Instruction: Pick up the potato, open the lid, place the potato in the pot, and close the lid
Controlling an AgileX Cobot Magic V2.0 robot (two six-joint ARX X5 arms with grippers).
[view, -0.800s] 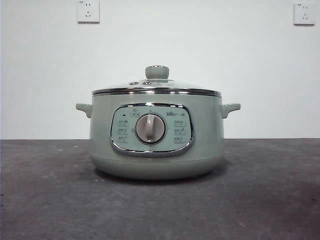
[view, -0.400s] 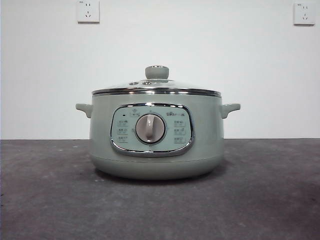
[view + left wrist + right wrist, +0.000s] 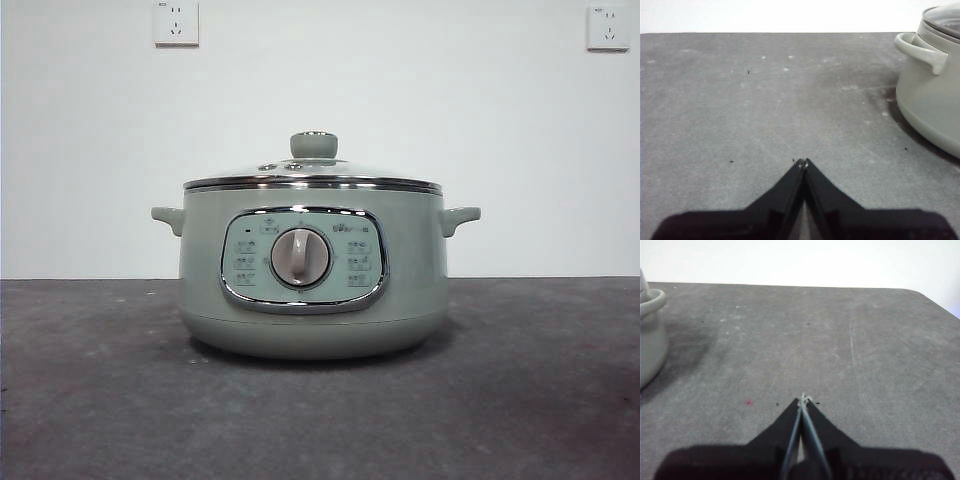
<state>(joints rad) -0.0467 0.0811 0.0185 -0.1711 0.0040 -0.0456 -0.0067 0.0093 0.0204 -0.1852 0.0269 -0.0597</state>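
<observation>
Dark grey tabletop (image 3: 100, 400) with pot (image 3: 312, 270) lidded (image 3: 312, 170), no potato visible anywhere. Left gripper (image 3: 803, 162) and right gripper (image 3: 803, 399) pinched together, empty, hovering either side. Probably before the first step; next, find the potato.

A dark grey, matte table top (image 3: 90, 400) with pale scuffs and small dark specks stretches across the scene. Behind it rises a plain white wall (image 3: 400, 90) carrying two white square power sockets (image 3: 176, 22), one near each upper corner.
</observation>
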